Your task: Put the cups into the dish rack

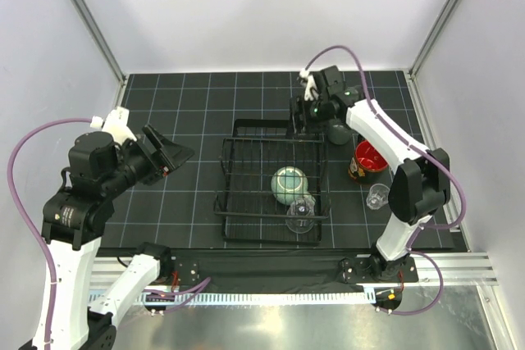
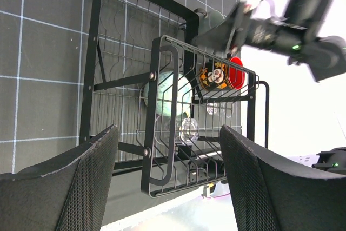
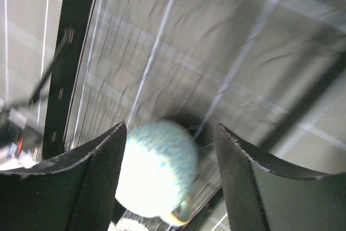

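Note:
The black wire dish rack (image 1: 225, 171) stands mid-table. In it lie the speckled pale-green mug (image 1: 289, 184) and a clear glass (image 1: 301, 215). Right of the rack, on the mat, are the dark grey-green mug (image 1: 338, 132), the red-inside skull cup (image 1: 367, 160) and another clear glass (image 1: 377, 196). My right gripper (image 1: 305, 117) hangs over the rack's far right corner, open and holding nothing. In its wrist view the pale-green mug (image 3: 157, 171) shows blurred between the fingers (image 3: 81, 187), down in the rack (image 3: 73, 41). My left gripper (image 1: 168, 153) is open and empty, left of the rack (image 2: 99, 52).
White walls with metal corner posts enclose the black gridded mat (image 1: 180, 104). A silver rail (image 1: 271, 293) runs along the near edge by the arm bases. The right arm (image 2: 281, 25) reaches over the rack's far side in the left wrist view.

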Robot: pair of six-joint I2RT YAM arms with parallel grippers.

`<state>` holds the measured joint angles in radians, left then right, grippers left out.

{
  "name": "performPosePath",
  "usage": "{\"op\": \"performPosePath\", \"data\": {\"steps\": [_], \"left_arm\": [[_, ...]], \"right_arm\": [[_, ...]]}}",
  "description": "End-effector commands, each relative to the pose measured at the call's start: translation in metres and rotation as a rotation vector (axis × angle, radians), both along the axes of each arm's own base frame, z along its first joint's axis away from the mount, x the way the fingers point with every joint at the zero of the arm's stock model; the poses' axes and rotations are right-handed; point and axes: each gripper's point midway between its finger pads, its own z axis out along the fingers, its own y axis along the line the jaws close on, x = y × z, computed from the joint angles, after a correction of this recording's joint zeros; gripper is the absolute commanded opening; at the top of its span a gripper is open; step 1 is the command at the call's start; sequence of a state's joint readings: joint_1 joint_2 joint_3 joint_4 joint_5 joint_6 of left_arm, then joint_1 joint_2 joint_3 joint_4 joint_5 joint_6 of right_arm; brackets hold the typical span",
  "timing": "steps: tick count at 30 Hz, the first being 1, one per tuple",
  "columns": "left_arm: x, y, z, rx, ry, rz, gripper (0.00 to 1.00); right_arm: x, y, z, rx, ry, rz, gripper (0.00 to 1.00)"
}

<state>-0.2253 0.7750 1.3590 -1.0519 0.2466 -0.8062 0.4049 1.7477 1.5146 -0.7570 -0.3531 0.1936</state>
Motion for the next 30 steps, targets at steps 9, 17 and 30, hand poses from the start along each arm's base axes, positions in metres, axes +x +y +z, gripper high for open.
{"op": "performPosePath", "data": {"steps": [9,17,30], "left_arm": [[-0.004,0.000,0.027,0.010,-0.094,-0.026,0.77],[-0.002,0.004,0.031,0.033,-0.105,-0.014,0.77],[-0.003,0.011,0.030,0.061,-0.100,0.016,0.77]], "right_arm": [[0.090,-0.131,0.052,-0.249,-0.085,-0.762,0.75],[0.121,-0.133,0.043,-0.032,0.061,-1.120,0.75],[0.135,-0.149,0.002,-0.011,0.218,-1.413,0.74]]}}
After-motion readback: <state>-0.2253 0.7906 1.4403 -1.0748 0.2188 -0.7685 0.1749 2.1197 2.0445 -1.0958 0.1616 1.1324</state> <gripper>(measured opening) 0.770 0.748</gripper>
